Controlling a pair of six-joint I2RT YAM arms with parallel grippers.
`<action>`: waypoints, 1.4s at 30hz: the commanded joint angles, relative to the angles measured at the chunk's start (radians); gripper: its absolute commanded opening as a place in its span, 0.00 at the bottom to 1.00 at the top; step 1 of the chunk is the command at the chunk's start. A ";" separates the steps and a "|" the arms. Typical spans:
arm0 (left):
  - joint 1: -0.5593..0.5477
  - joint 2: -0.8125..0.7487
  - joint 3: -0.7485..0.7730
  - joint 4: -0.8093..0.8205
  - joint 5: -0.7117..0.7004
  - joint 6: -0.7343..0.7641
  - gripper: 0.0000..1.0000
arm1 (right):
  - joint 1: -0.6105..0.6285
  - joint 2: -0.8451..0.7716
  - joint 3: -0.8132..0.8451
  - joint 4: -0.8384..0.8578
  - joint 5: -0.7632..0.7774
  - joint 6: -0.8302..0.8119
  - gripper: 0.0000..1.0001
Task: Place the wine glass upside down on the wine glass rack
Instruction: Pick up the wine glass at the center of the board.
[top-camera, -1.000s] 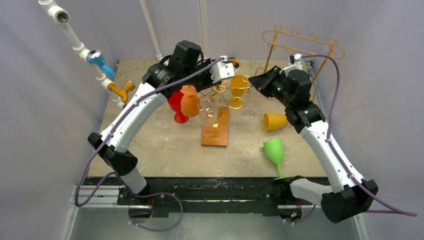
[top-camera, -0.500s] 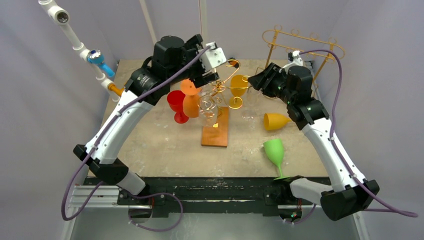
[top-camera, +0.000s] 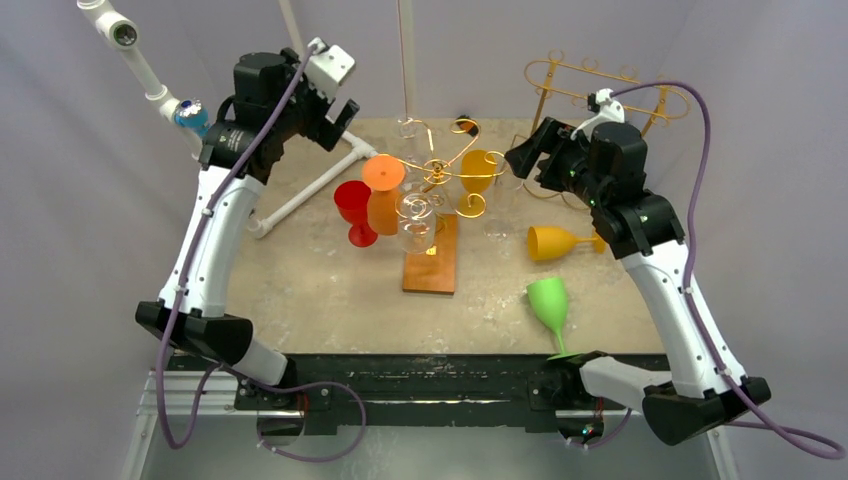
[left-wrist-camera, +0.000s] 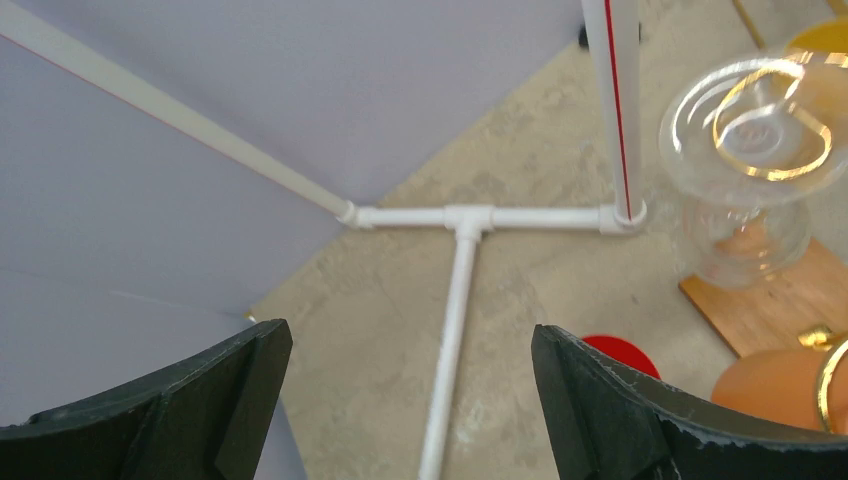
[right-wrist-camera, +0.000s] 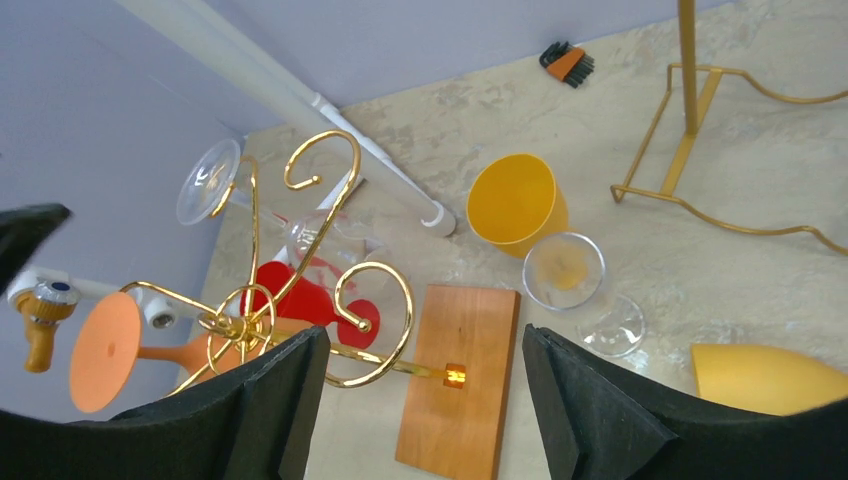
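The wine glass rack is a gold wire tree on a wooden base mid-table. An orange wine glass hangs upside down from a left hook, foot on top; it also shows as the orange wine glass. A clear glass hangs beside it, and the clear glass shows under a gold hook. My left gripper is high at the back left, open and empty; its jaws frame bare table around the left gripper. My right gripper, open and empty, sits right of the rack; the right gripper looks down on the base.
A red glass, a yellow glass and a clear glass stand by the rack. A second yellow glass and a green glass lie at the right. A white pipe crosses the left; another gold rack stands back right.
Both grippers have opened. The left arm has pulled up and back to the left, away from the rack, uncovering the orange glass's foot. The right gripper has backed off slightly to the right.
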 joint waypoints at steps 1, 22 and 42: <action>0.045 -0.037 -0.161 -0.074 0.002 -0.091 0.98 | -0.001 -0.020 0.098 -0.079 0.065 -0.067 0.80; 0.052 0.180 -0.402 -0.005 0.040 0.010 0.82 | -0.006 -0.041 0.159 -0.122 0.068 -0.085 0.96; 0.049 0.154 -0.274 -0.079 0.054 0.054 0.00 | -0.006 -0.025 0.225 -0.131 0.023 -0.058 0.76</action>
